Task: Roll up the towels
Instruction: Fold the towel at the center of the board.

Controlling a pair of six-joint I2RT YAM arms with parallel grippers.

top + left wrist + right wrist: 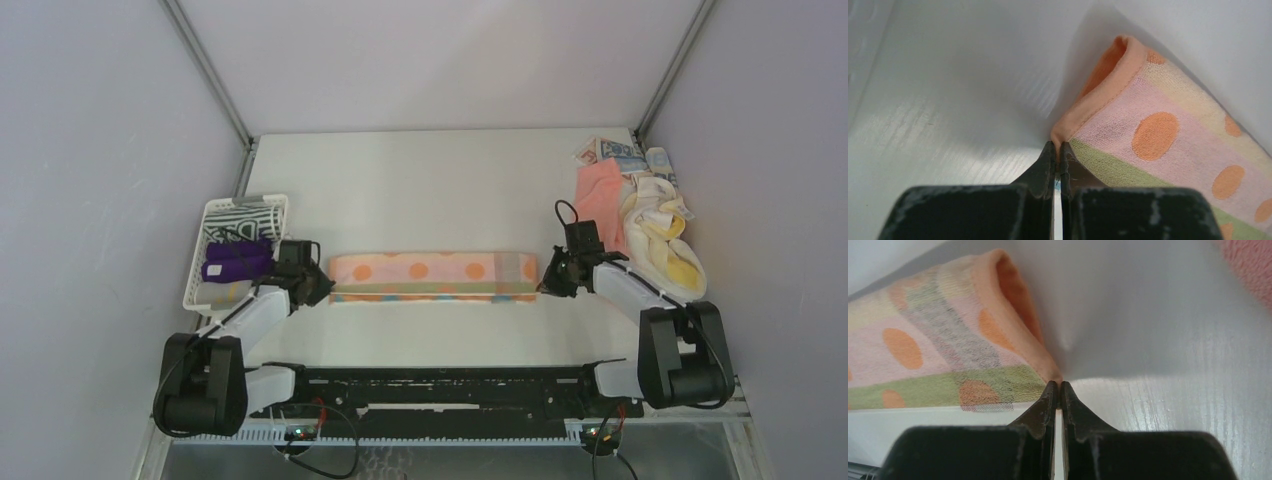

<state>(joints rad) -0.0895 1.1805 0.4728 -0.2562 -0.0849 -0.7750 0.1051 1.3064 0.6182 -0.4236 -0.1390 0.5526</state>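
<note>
Nearest, the left gripper (pixel 1058 147) and right gripper (pixel 1058 386) each pinched shut on a near corner of the dotted towel (pixel 430 275) stretched across mid-table, apparently mid-fold before rolling, which probably called for moving both corners evenly; the towel pile (pixel 640 210) lay far right.

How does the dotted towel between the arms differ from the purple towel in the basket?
Pose: the dotted towel lies as a long folded strip; the purple towel looks rolled into a short bundle.
Place: the dotted towel is on the bare table, the purple towel in the white basket.
Contact: left gripper and right gripper have jaws shut on the dotted towel's ends; no gripper touches the purple towel.
Both are small soft towels.
</note>
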